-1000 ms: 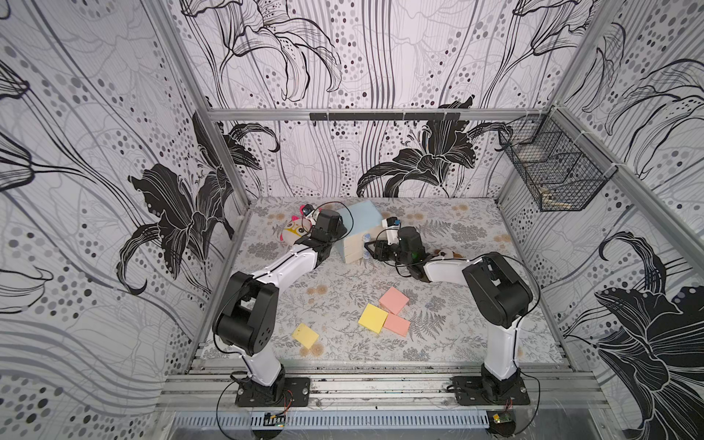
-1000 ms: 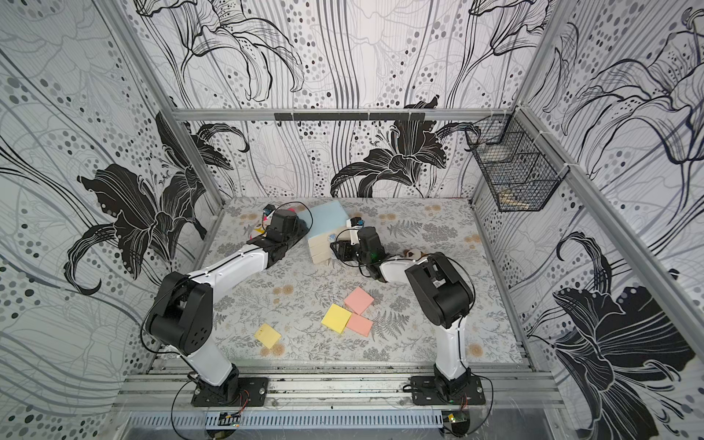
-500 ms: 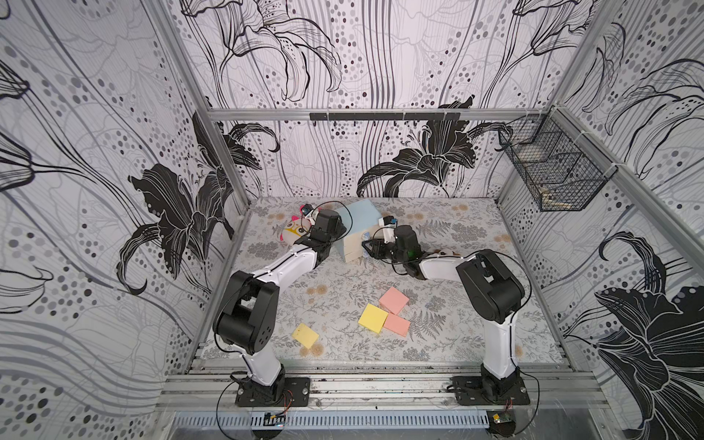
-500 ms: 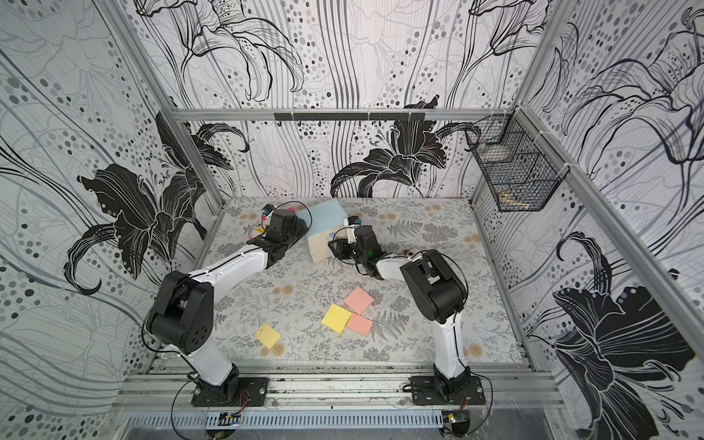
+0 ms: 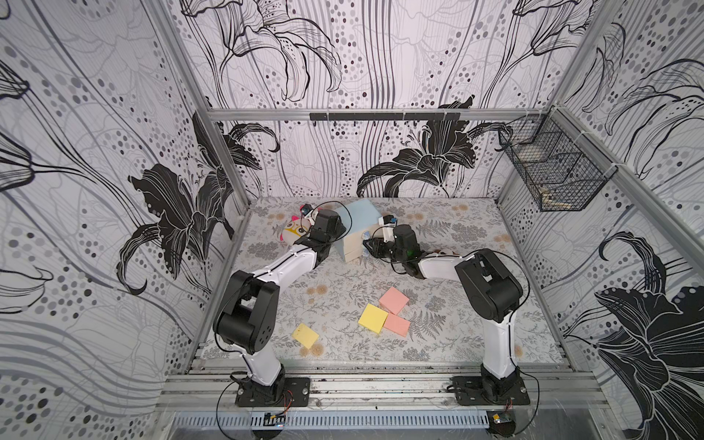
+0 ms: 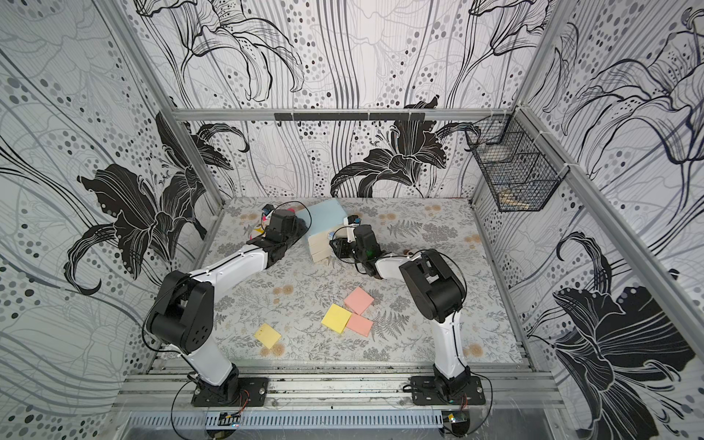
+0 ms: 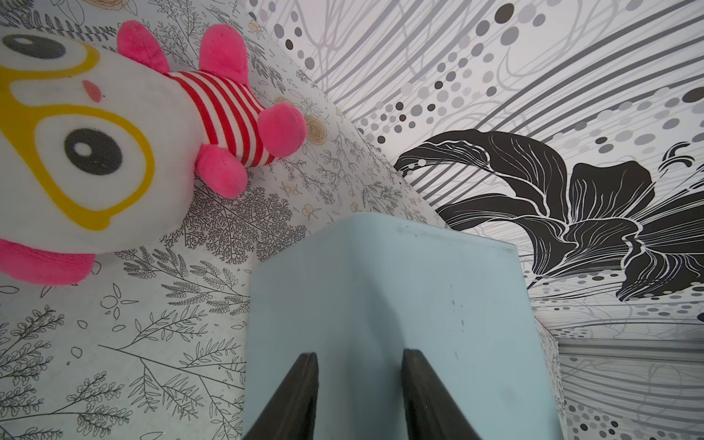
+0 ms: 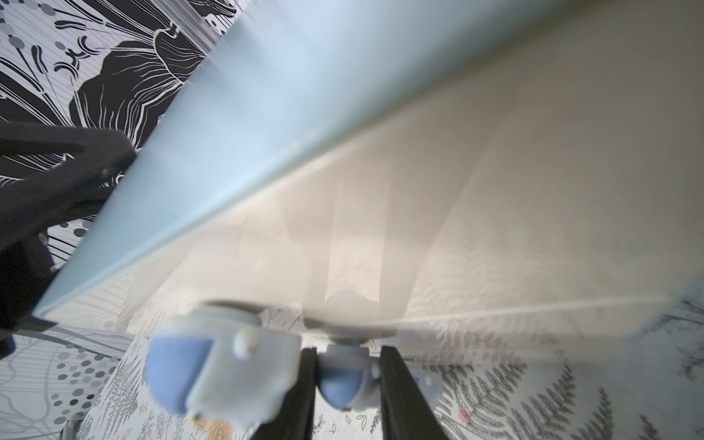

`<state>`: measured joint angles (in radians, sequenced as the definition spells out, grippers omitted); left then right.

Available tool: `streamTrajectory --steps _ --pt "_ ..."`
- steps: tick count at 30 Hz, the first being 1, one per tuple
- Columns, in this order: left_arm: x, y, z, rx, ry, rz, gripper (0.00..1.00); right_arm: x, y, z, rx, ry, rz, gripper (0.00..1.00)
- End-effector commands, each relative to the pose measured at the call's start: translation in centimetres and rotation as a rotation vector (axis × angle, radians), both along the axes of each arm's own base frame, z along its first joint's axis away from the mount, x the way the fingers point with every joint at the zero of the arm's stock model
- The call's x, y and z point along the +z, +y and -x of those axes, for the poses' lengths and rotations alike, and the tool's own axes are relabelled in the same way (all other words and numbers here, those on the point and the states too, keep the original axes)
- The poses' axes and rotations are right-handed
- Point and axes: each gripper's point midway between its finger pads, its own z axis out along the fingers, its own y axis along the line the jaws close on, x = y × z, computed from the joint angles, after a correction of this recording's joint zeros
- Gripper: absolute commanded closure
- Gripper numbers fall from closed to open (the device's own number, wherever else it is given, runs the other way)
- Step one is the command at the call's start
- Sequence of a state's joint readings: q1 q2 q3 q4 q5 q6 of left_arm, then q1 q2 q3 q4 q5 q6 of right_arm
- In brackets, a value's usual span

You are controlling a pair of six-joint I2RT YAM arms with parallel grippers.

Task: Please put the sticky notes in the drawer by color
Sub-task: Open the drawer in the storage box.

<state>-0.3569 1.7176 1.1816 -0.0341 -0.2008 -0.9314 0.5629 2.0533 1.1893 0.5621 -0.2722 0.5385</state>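
Farthest from the drawer chest (image 5: 360,219), toward the arm bases, a yellow sticky pad (image 5: 305,335) lies alone on the flowered mat (image 5: 449,343). A little closer to the chest and well clear of it, three more sticky notes sit together. A second yellow pad (image 5: 372,318) touches a salmon pad (image 5: 396,324), and another salmon pad (image 5: 394,300) lies just beside both on the chest's side of the group. Both top views show all four pads flat and none held.

The pale blue chest stands toward the back of the mat, its cream drawer fronts (image 5: 352,247) turned to the right arm. In the left wrist view, the left gripper (image 7: 360,354) is at the chest's blue outer wall. Its two dark fingers stand apart with their tips at the wall, and nothing is clamped between them.

The right wrist view is smeared by motion. It shows the right gripper (image 8: 347,348) at the drawer fronts, clenched on a round blue-and-white knob (image 8: 343,384) that fills the gap between its fingers. A second knob (image 8: 213,365) sits free just beside it.

Beyond the left gripper, on the far side from the chest, a plush toy (image 7: 95,144) lies on the mat. It has a white face with yellow-rimmed glasses, a red-striped body and pink limbs. Well apart from the chest, a black wire basket (image 5: 556,171) hangs on the side wall.
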Motion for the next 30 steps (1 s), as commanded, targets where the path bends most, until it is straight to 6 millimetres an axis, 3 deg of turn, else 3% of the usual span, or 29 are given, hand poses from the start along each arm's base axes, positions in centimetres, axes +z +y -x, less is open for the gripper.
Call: streamTrajectory --steps 1,30 --pt "-4.5 0.7 1.6 -0.003 0.134 -0.036 0.59 -1.1 -0.6 1.0 -0.016 0.038 0.03 0.68" --pt "-4.5 0.7 1.5 -0.005 0.135 -0.031 0.59 -1.9 -4.9 8.0 -0.033 0.112 0.047 0.68"
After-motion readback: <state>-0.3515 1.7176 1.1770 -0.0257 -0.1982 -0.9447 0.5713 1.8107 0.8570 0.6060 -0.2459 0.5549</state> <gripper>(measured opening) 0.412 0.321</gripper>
